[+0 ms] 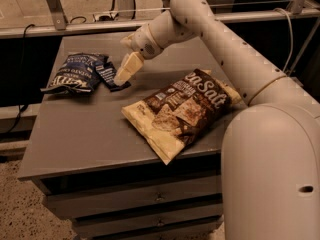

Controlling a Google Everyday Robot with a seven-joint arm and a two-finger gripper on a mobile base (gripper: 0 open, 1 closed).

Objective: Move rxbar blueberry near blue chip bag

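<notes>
The rxbar blueberry (108,77), a small dark navy wrapper, lies flat on the grey table (90,129) at the back left. Its left edge touches the right side of the blue chip bag (75,74), which lies crinkled with white lettering. My gripper (124,64) hangs just right of the bar and slightly above it, open and holding nothing. One cream finger (127,69) points down towards the bar's right end.
A large brown and tan chip bag (180,111) lies across the right middle of the table, under my arm (215,39). The table's front edge has drawers (150,199) below it. A railing (75,28) runs behind the table.
</notes>
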